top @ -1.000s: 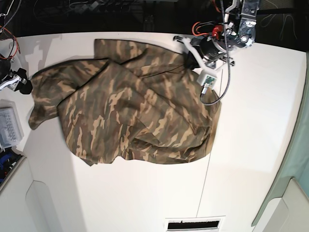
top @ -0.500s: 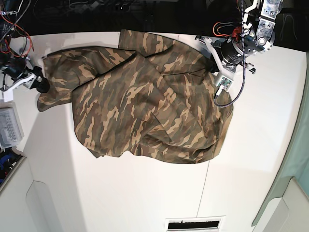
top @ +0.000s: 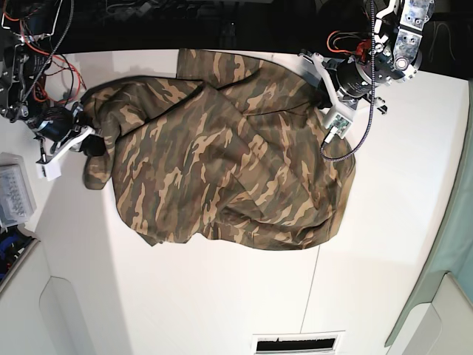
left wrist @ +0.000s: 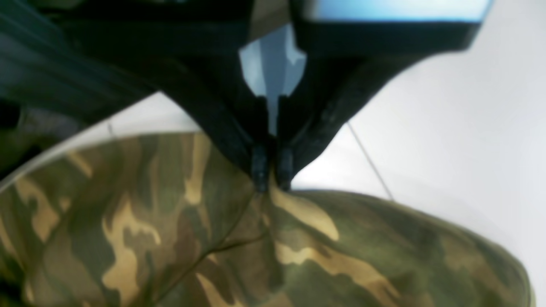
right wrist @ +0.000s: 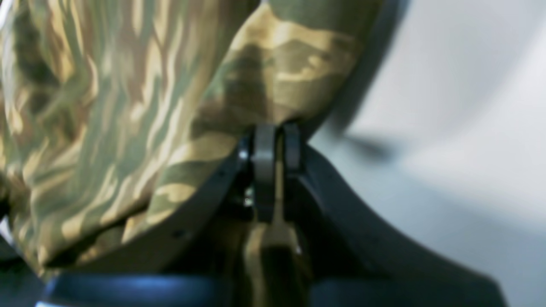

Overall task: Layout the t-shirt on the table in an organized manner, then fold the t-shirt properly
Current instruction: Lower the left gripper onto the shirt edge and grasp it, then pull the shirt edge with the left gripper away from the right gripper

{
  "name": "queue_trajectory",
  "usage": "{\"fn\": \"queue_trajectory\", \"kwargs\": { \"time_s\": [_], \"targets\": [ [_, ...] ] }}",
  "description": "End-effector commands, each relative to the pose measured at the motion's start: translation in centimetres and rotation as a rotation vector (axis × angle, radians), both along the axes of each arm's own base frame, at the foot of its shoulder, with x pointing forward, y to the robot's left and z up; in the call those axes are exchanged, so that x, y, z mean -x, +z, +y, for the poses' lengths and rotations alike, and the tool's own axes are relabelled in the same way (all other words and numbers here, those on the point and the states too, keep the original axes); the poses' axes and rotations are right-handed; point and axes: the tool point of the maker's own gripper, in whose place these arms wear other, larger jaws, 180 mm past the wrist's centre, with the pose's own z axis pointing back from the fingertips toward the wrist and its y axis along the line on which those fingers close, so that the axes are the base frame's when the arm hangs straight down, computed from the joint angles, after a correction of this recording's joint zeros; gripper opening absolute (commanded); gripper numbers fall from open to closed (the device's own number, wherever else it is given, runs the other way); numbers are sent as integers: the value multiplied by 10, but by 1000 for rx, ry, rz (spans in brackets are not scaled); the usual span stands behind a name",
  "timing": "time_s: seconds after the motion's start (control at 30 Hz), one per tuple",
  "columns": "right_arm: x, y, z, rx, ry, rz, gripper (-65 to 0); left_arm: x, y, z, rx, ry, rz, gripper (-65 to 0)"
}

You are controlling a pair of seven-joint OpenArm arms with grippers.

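The camouflage t-shirt (top: 222, 155) lies crumpled and partly bunched across the far half of the white table (top: 222, 296). In the base view my left gripper (top: 321, 96) sits at the shirt's far right corner. The left wrist view shows that gripper (left wrist: 271, 177) shut on a pinch of the t-shirt (left wrist: 298, 256). My right gripper (top: 92, 142) is at the shirt's left edge. Seen from the right wrist, the gripper (right wrist: 275, 140) is shut on a fold of the t-shirt (right wrist: 128, 106), which hangs over its fingers.
A clear plastic box (top: 13, 194) stands at the left edge, with loose cables (top: 37, 44) in front of it. A thin seam (top: 310, 288) crosses the table toward a slotted vent (top: 298, 342) at the front. A pale green edge (top: 451, 244) borders the right side.
My right gripper has moved in to the shirt's left edge and closed on it, bunching that side. The left gripper has kept its hold and moved slightly right with the cloth.
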Motion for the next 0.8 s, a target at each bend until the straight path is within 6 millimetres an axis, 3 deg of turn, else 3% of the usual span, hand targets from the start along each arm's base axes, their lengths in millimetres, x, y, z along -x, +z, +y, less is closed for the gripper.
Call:
{"fn": "queue_trajectory", "kwargs": {
  "time_s": [0.0, 0.1, 0.23, 0.37, 0.5, 0.53, 0.67, 0.73, 0.77],
  "targets": [
    [-17, 21, -23, 34, -25, -68, -650, -5, 7, 8, -31, -28, -30, -650],
    [-29, 41, -52, 74, -62, -111, -650, -6, 7, 29, -114, -65, -30, -650],
    [-40, 61, -74, 114, -72, -149, -650, -9, 11, 52, -192, -101, -45, -650],
    [-51, 73, -84, 153, -73, -175, -650, -18, 18, 70, -261, -128, -70, -650],
    [-50, 70, -85, 168, -71, -160, -650, -29, 25, 76, -283, -139, -94, -650],
    [-48, 67, -84, 166, -72, -147, -633, -30, 26, 75, -282, -155, -94, -650],
    [-40, 57, -76, 152, -56, -95, -402, -36, 30, 71, -271, -183, -114, -650],
    [-36, 52, -73, 147, -48, -70, -334, -41, 33, 70, -272, -181, -128, -641],
    [-35, 51, -71, 138, -49, -65, -325, -44, 35, 70, -272, -180, -134, -600]
  ]
}}
